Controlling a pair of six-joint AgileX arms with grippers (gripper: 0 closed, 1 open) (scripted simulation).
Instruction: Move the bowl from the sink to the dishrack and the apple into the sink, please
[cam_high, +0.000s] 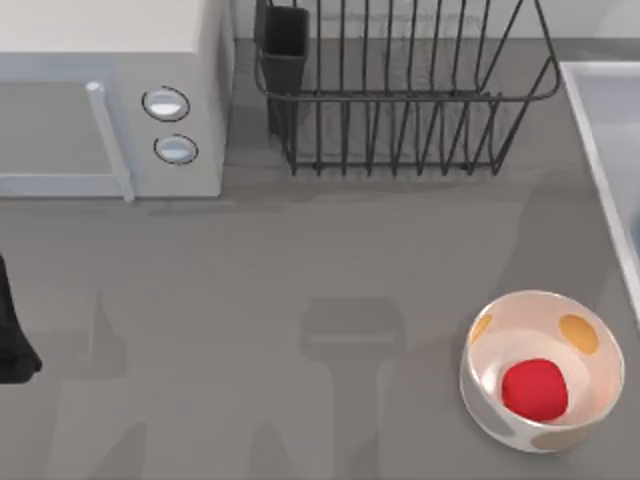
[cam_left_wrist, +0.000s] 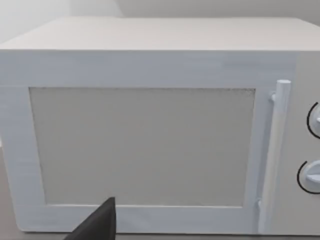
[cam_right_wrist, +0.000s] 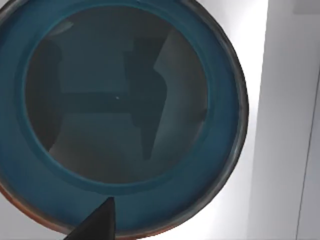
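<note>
Teal-blue bowl (cam_right_wrist: 120, 115), thin orange-red rim line, upright in sink (cam_high: 610, 130) at table's right edge; small red apple (cam_high: 533, 389) inside spotted white bowl (cam_high: 541, 370) near front-right corner; finger state impossible to tell

A bright red apple (cam_high: 533, 388) sits in a glossy white bowl (cam_high: 541, 371) with orange spots; teal-blue bowl (cam_right_wrist: 120, 115), black dishrack (cam_high: 400, 90), white microwave (cam_high: 110, 95).
</note>
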